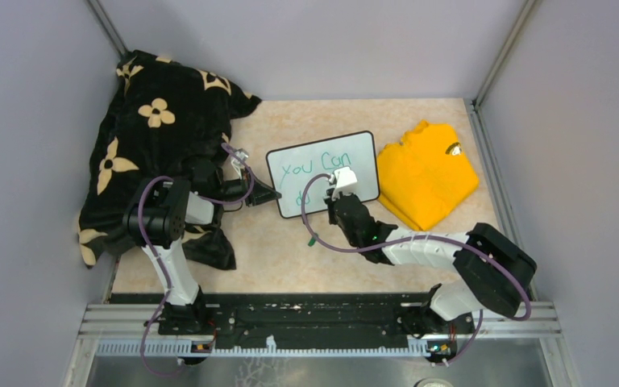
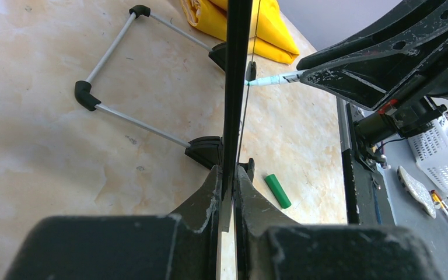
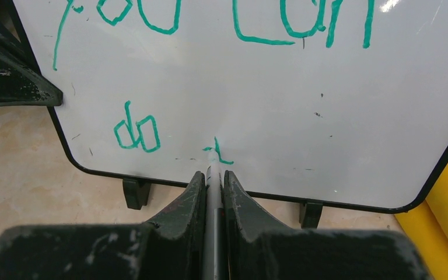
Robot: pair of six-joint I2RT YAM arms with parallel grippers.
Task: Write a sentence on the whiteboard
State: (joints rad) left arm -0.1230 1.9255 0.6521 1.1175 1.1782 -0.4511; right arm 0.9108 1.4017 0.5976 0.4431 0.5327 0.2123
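The whiteboard (image 1: 322, 161) is standing on the table (image 1: 250, 258), its long axis running left-right. The left gripper (image 2: 228, 181) is pinching its left edge. The right gripper (image 3: 213, 182) is clamping a marker (image 3: 212, 233), with the tip touching the board straight ahead (2nd line, right of "do"). Blank board is lying rightward, toward the yellow shirt (image 1: 427, 173).

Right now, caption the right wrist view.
Right gripper holds a marker against the whiteboard beside green lettering, "You Can do".

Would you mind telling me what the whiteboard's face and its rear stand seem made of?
The small black-framed white board looks faced in glossy laminate or coated metal: a glint shows. Its rear stand seems silver metal rods with black plastic elbows.
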